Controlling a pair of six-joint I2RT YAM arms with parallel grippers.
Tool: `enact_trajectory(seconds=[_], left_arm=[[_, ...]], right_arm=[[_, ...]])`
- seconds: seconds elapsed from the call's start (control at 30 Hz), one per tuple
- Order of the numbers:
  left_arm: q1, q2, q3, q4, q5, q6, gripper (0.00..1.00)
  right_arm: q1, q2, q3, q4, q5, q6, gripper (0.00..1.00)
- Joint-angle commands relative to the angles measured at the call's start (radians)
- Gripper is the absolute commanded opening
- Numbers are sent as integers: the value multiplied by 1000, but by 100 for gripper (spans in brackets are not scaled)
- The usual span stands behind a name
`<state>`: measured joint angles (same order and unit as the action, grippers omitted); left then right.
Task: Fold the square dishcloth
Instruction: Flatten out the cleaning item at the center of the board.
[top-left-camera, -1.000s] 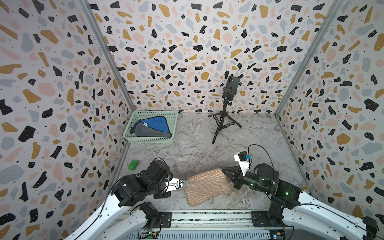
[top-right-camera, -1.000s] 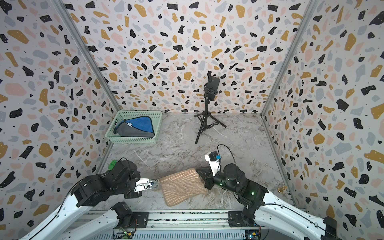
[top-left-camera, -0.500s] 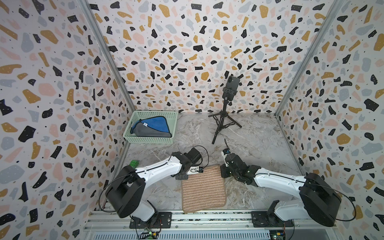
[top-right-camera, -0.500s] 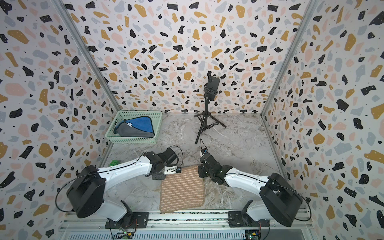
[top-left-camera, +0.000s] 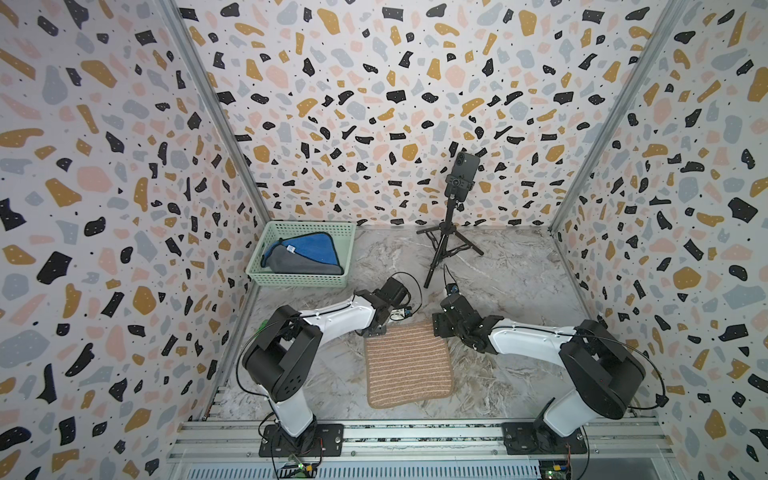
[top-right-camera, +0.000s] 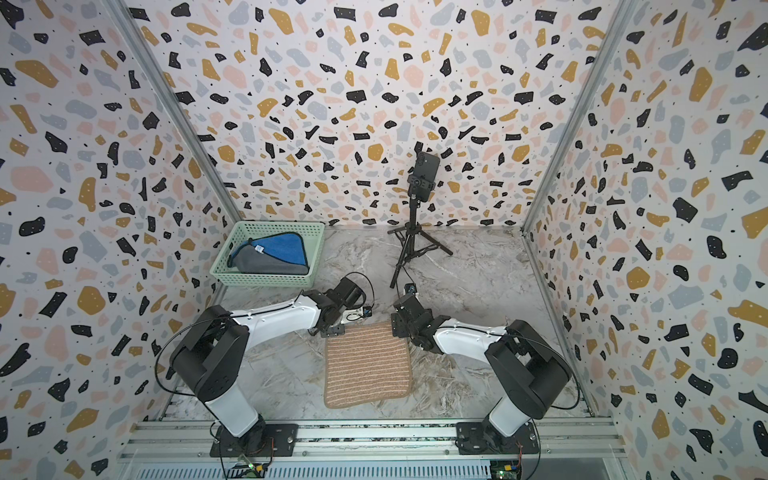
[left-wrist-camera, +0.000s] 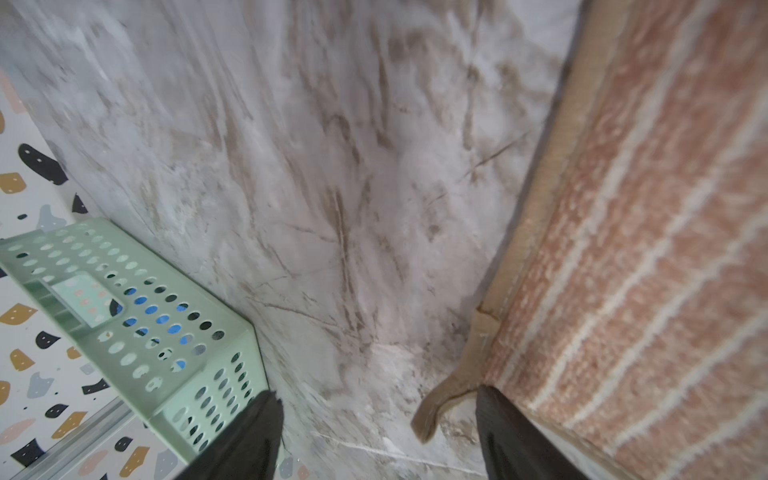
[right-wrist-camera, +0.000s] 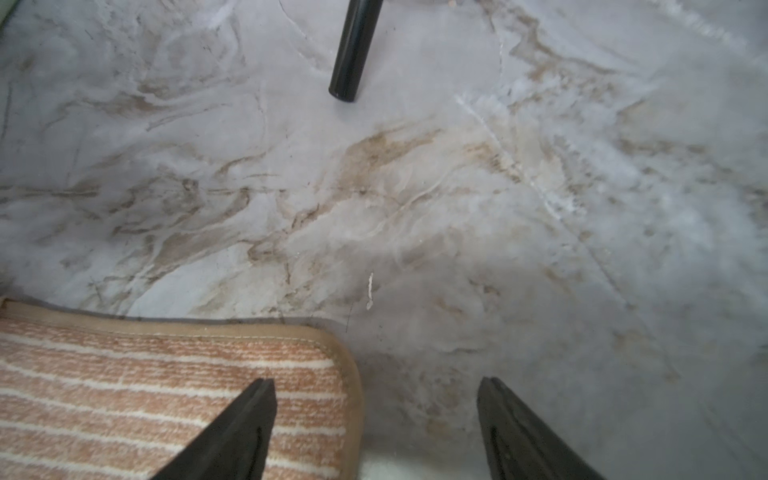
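- Left gripper (left-wrist-camera: 376, 399) and right gripper (right-wrist-camera: 376, 384): jaws on both stand wide apart and grip nothing. A second ago both were clamped on the cloth.
- Change: the dishcloth (top-left-camera: 409, 365), then carried bunched and skewed between the arms, has been drawn out, laid down and released.
- Location: the dishcloth lies flat on the table (top-left-camera: 519, 291), between the two arms, with its two far corners just beneath the grippers.
- Right wrist view: one finger hangs over the striped corner, the other over bare table.
- Left wrist view: the corner's hanging loop (left-wrist-camera: 432, 411) lies between the fingers.
- Meaning for the task: the cloth looks to be a single layer, spread square. The laying-out step appears finished, and no fold has been made yet.
- Count:
  - dishcloth, one
  - grippers, two
  - basket (top-left-camera: 299, 279), one, holding two cloths: one blue cloth (top-left-camera: 309, 249) and one grey cloth (top-left-camera: 299, 266)
  - tripod (top-left-camera: 446, 241), one, carrying one phone (top-left-camera: 463, 166)
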<state>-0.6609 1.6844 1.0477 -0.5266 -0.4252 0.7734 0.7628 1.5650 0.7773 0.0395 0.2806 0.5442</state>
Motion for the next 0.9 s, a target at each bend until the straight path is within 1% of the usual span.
enact_trajectory(seconds=[0.0,0.1,0.17,0.23,0.3,0.33,0.43,0.53,0.63,0.7,0.77,0.83,0.87], left_arm=[[9,-104,17,-104,116,-34,79],[6,-183,-31,-207,248,-46,82],[-3,-231,-86,-243,306,-46,80],[-20,-277,-144,-253,341,-43,79],[-48,-325,-200,-259,383,-53,77],[-65,-344,-219,-258,399,-63,76],[-141,-382,-260,-267,419,-91,72],[-211,-398,-288,-266,438,-106,70],[-249,-403,-308,-267,461,-99,69],[-260,-417,-319,-271,480,-95,69],[-266,-450,-334,-283,514,-74,69],[-268,-495,-356,-295,545,-39,69],[-269,-525,-368,-302,556,-20,69]], right_arm=[[-3,-68,31,-30,-36,-24,64],[-1,-35,56,-14,-215,-44,43],[0,10,82,13,-301,-45,27],[-3,82,146,-37,-336,-46,13],[-11,172,209,-113,-303,-29,4],[-18,198,218,-119,-293,-16,1],[-42,249,224,-126,-272,33,0],[-55,271,221,-145,-221,58,0],[-72,259,204,-147,-182,72,0],[-81,221,186,-138,-140,71,0],[-81,156,151,-96,-150,44,9],[-63,78,114,-59,-163,14,28],[-44,37,101,-72,-142,-5,39]])
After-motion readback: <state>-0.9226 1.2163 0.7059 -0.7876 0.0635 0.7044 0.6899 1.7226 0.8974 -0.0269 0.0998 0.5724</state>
